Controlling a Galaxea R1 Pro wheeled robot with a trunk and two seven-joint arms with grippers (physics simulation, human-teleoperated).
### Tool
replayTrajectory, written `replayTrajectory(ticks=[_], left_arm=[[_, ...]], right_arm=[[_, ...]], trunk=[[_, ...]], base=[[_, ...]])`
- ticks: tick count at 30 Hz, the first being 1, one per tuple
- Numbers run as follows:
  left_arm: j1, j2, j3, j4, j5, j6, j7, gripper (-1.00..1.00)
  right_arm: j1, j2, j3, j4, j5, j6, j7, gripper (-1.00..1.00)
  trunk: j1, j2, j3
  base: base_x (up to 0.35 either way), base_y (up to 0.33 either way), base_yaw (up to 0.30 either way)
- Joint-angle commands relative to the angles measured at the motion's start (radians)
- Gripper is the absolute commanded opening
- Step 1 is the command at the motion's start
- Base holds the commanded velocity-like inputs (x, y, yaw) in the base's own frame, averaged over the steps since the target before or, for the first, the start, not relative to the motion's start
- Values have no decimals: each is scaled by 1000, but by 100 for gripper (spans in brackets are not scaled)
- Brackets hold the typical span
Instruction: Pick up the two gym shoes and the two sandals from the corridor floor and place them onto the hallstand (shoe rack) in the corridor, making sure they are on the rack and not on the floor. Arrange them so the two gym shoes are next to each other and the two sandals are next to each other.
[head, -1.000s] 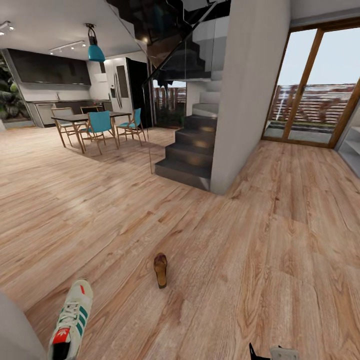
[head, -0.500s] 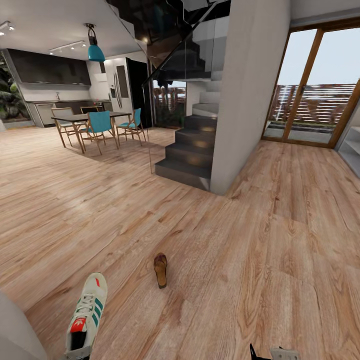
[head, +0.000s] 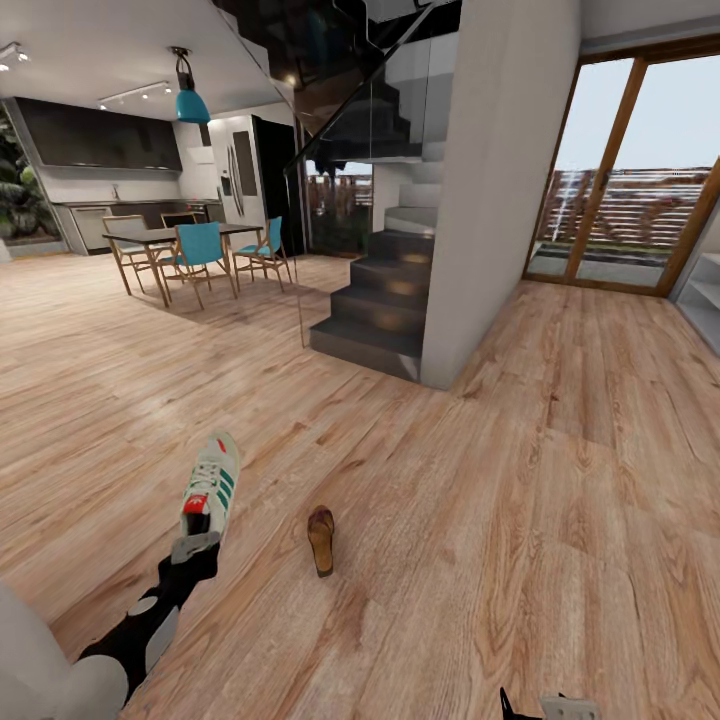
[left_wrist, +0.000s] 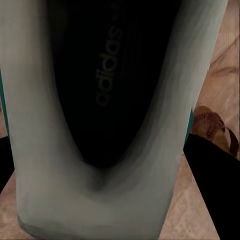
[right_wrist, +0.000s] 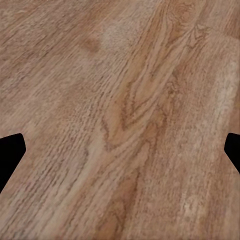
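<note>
Surveying by view, one relation was weighed:
Head view: a gym shoe (head: 211, 484) was held at its heel by the left gripper (head: 194, 548), toe pointing away from the robot, lifted over the corridor floor (head: 520, 480); one brown sandal (head: 321, 539) lay just beside it toward the robot's right, its long axis likewise pointing away.
Left wrist view: the shoe's dark opening (left_wrist: 107, 80) was seen clamped between the fingers; the sandal (left_wrist: 212, 125) lay beyond.
Right wrist view: finger tips (right_wrist: 10, 155) were spread wide over bare planks, nothing held.
Judgement: the free right arm was judged better placed for the sandal.
</note>
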Motion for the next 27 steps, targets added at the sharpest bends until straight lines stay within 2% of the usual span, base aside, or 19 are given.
replayTrajectory(ticks=[1, 4, 11, 21, 27], left_arm=[[-14, -3, 10, 1, 0, 3, -9, -100], [-55, -12, 10, -2, -6, 32, -9, -100], [-85, -20, 10, -27, -22, 67, -8, -100], [-90, -23, 9, -55, -28, 77, -8, -100], [-90, -23, 10, -58, -26, 77, -8, -100]], right_arm=[[-1, 1, -5, 1, 11, -3, -1, 100], [-1, 1, -5, 1, 11, -3, -1, 100], [0, 1, -6, 2, 11, -3, -2, 100], [-1, 1, -6, 0, 11, -5, -2, 100], [0, 1, -6, 0, 11, -5, -2, 100]], trunk=[[0, 0, -1], [0, 0, -1], [0, 0, -1], [0, 0, -1], [0, 0, -1]], base=[[0, 0, 0], [0, 0, 0], [37, 0, 24], [310, 0, 236], [312, 112, 43]])
